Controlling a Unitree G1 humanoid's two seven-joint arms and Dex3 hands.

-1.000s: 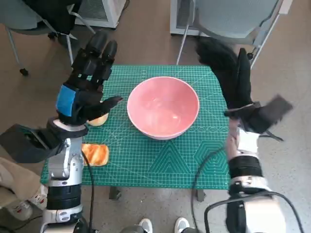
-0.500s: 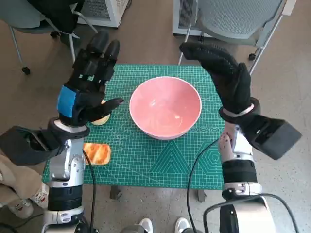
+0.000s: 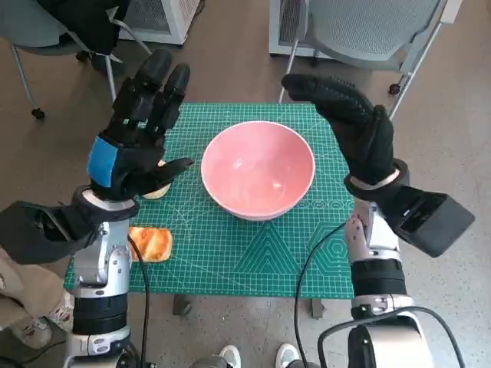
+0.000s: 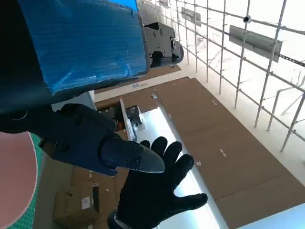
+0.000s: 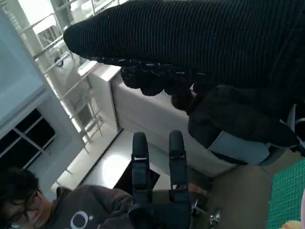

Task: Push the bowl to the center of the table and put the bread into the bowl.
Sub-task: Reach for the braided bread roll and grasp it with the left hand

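Observation:
A large pink bowl (image 3: 258,169) stands on the green cutting mat (image 3: 253,253), near the table's middle; its rim (image 4: 14,181) shows in the left wrist view. A toasted slice of bread (image 3: 150,244) lies at the mat's left front. My left hand (image 3: 138,130) is raised left of the bowl, fingers spread, holding nothing. My right hand (image 3: 349,123) is raised right of the bowl, fingers spread and leaning over its far rim, also empty. The gloved right hand (image 4: 157,191) appears in the left wrist view, and the left hand (image 5: 157,191) in the right wrist view.
A pale round bun (image 3: 157,188) lies on the mat under my left hand. Chairs (image 3: 360,31) stand on the floor beyond the table. A person (image 5: 57,205) shows in the right wrist view. Feet (image 3: 257,356) show below the table's near edge.
My right hand has turned and swung in from the table's right edge toward the bowl's far right rim. The left hand and the bowl have hardly moved.

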